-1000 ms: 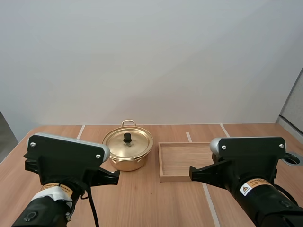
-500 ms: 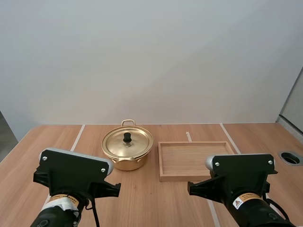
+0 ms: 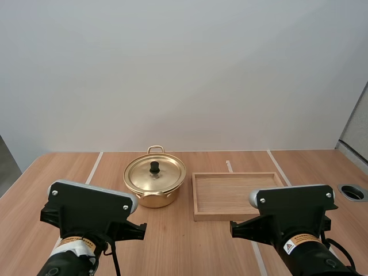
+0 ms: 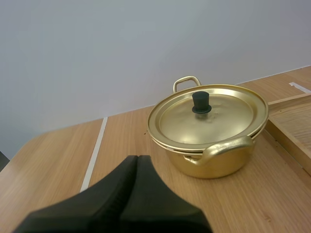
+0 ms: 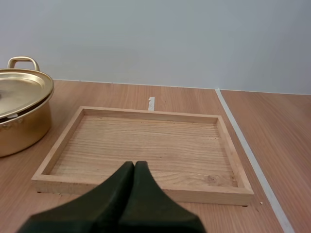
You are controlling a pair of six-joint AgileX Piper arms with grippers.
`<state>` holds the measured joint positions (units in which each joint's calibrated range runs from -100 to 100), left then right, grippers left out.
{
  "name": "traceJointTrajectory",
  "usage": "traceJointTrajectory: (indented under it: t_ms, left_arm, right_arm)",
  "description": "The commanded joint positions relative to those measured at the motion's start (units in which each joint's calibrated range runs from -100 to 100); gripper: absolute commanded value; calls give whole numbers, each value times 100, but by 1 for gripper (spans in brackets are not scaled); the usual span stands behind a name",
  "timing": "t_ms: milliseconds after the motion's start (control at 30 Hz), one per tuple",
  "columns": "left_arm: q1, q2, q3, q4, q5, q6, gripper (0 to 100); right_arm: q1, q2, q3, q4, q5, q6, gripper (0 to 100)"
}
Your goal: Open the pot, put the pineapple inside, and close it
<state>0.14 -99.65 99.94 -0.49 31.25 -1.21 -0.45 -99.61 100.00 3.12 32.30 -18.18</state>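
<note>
The left gripper (image 4: pixel 137 162) is seen with both black fingers pressed together into 1 wedge, nothing held. The right gripper (image 5: pixel 134 167) is the same: fingers together, nothing between them.

A round gold-coloured metal pot (image 4: pixel 214 155) is found ahead of the left gripper and a little to its right, well apart from the tips, on the light wooden table (image 3: pixel 190 247). A shallow domed gold metal lid (image 4: pixel 218 116) is seated flat on the pot's rim. A small black knob (image 4: pixel 201 102) stands upright at the lid's centre. 2 looped gold side handles are noted, 1 facing the left gripper (image 4: pixel 226 148) and 1 on the far side (image 4: pixel 186 81). A shallow rectangular wooden tray (image 5: pixel 194 189) lies straight ahead of the right gripper. The pot sits ahead-left of that gripper, just beside the tray.

Handling, as judged: the lid is taken to be thin sheet metal, light and rigid. Its polished surface is likely slippery, so the rim is a poor grip. The knob is judged the place to be taken, pinched from above across its narrow upper part. The fingers must be parted first. The pot is probably light enough to be dragged by an off-axis pull, so a straight-up lift is advised.
</note>
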Motion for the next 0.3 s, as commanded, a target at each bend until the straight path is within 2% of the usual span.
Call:
traceJointTrajectory:
  t_ms: [0,267]
  left_arm:
    - [-19,-35,6,102,-187,-15,0]
    - [-19,-35,6,154,-187,-15,0]
  right_arm:
    - [4,-39,0,132,-129,-52,0]
    - [4,-39,0,260,-129,-52,0]
